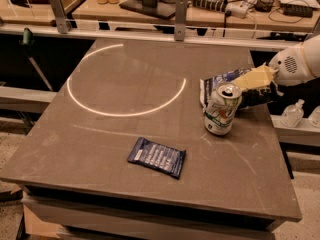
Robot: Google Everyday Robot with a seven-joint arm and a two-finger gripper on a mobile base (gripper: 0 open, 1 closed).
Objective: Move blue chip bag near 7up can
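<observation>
No text is legible: the lettering on the blue chip bag point(216, 84), being released by the gripper point(249, 79) just behind the 7up can point(220, 111), the can's logo and the flat packet's point(156, 157) print cannot be read.

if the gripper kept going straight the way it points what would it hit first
Most likely the blue chip bag: the gripper, at the right side of the table, points left, directly over it. The 7up can comes just after, though depth is unclear.
</observation>
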